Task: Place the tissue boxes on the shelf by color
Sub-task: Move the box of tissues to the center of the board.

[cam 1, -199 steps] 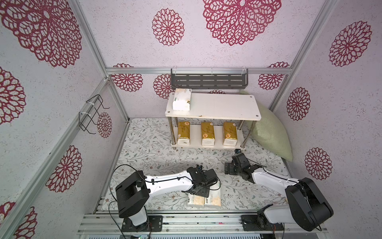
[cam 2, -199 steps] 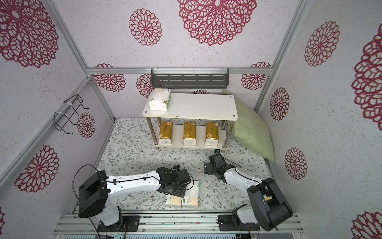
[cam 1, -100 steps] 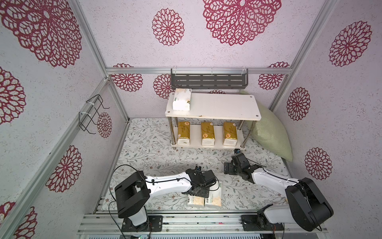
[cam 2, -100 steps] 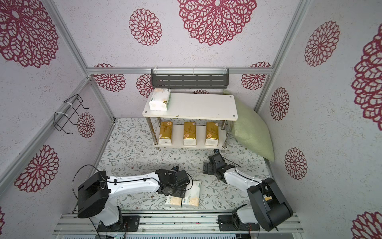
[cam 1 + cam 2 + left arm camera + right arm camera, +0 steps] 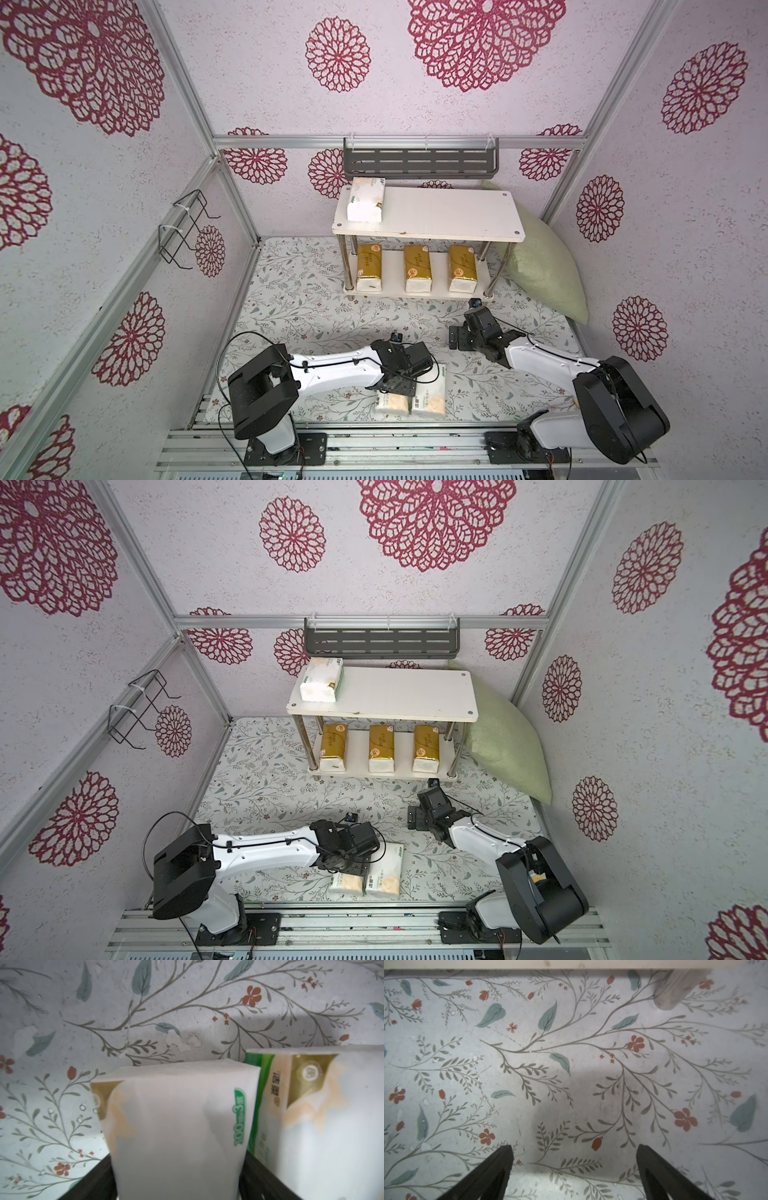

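The left hand [image 5: 176,1169] has its 2 dark fingers [image 5: 95,1184] against the long sides of a white pack [image 5: 174,1115]. The pack looks pinched between them, so it appears gripped, though it rests on the worktop [image 5: 299,299] at the lower centre of both top views. A second white pack [image 5: 322,1126] lies just beside it.

To do this pickup well, I would squeeze firmly, since the wrapper is soft, and lift straight up so the neighbour is not dragged. Then carry it to the shelf [image 5: 449,216] in the upper centre and set it down beside the third white pack [image 5: 366,198] on the top board. The 3 gold packs [image 5: 418,267] fill the lower board.

The right hand [image 5: 574,1150] hangs wide open and empty just in front of the shelf.
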Motion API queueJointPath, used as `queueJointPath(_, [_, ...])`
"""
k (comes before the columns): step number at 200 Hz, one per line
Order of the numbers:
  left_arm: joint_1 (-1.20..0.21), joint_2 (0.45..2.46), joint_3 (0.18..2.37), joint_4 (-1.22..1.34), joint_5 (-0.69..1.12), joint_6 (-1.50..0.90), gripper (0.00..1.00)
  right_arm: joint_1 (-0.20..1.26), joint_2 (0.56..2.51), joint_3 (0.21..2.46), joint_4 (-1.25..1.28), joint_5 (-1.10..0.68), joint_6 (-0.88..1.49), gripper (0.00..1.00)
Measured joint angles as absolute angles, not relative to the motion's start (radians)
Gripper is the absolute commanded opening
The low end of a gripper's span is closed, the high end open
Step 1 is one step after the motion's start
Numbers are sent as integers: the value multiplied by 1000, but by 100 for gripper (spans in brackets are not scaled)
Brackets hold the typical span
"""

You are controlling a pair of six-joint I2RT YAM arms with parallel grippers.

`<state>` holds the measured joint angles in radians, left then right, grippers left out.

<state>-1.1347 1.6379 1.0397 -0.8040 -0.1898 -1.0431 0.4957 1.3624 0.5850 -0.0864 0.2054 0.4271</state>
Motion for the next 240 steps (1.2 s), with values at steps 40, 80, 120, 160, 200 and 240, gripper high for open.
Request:
queueJointPath(40, [-1081,1610,1038,-829,-235,-1021,87,498,1367,585,-86,205,427,99])
queueJointPath(80, [-985,1597,1050,-829,-271,-949,87,500,1370,585,-79,205,427,99])
queueJointPath(120, [-880,1620,1106,-802,-282,-845,88,505,1387,585,-76,205,428,99])
queueJointPath(160, [-825,1682,1134,-756,-275,-759,92,509,1390,585,-72,205,429,99])
queueJointPath(200, [-809,1704,1134,-722,-274,-693,100,510,1395,585,-70,205,429,99])
queueJointPath(240, [-808,1700,1130,-698,-280,-682,97,513,1395,585,-69,205,429,99])
